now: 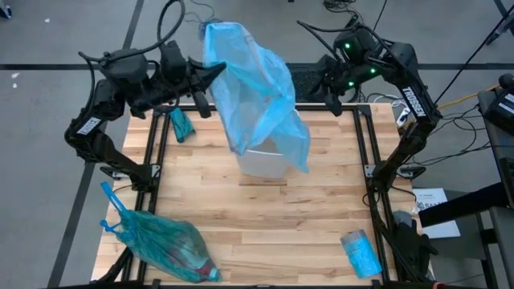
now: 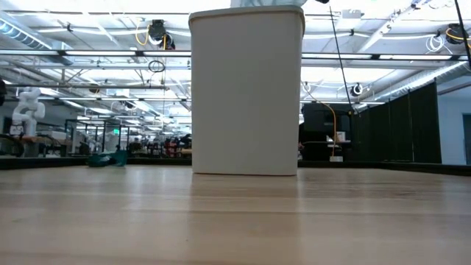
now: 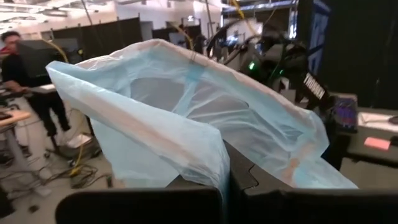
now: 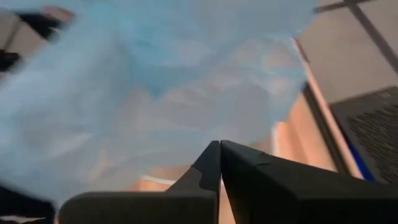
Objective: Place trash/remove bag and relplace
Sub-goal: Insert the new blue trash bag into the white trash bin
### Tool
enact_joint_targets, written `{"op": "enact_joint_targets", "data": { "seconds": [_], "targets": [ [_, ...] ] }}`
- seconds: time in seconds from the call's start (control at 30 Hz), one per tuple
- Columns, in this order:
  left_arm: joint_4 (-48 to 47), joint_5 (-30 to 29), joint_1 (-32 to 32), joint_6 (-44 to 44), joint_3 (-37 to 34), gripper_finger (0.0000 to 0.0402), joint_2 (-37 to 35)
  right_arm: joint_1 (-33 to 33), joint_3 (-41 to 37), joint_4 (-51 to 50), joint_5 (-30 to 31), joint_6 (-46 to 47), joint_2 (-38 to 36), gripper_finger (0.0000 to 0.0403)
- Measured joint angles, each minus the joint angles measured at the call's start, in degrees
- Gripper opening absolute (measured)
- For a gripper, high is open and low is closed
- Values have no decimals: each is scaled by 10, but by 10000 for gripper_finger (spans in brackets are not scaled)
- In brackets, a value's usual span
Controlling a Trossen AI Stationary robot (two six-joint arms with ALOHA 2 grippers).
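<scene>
A thin pale blue bag [image 1: 257, 92] hangs spread above the white bin [image 1: 263, 163], which stands on the table's middle and fills the low view [image 2: 246, 92]. My left gripper [image 1: 215, 74] is shut on the bag's upper left part, far-left of the bin. My right gripper [image 1: 325, 90], at the far right, is shut just beside the bag's right side; its wrist view shows the shut tips [image 4: 219, 144] near the film [image 4: 155, 93]. The trash shows only as dark lumps inside a knotted teal bag [image 1: 169, 249] lying at the near left corner. My left gripper pinches a bunched fold of the blue bag's film [image 3: 219, 158] between its two fingers, which come level from the table's left side. The bag billows open beyond the fingers and hangs slack, its lower part draped on the bin's top [image 1: 277, 148]. My right gripper's shut tips sit a little to the right of the blue film, with a gap between.
A small teal bundle [image 1: 181, 124] lies on the table at the far left beside the frame rail. A pale blue packet [image 1: 361, 253] lies at the near right corner. Bare wooden table [image 1: 281, 225] stretches in front of the bin.
</scene>
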Motion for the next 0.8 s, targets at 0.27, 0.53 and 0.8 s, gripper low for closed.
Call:
{"op": "enact_joint_targets", "data": {
  "seconds": [0.27, 0.53, 0.8],
  "targets": [
    [-47, -14, 0, -1, 0, 0, 0, 62, 0, 0, -24, 25, -29, 0],
    [-60, -22, 0, -2, 0, 0, 0, 144, 0, 4, -24, 52, -29, 0],
    [-86, -22, -3, -17, 0, 0, -2, 168, 0, 28, -2, 59, -11, 0]
  ]
}}
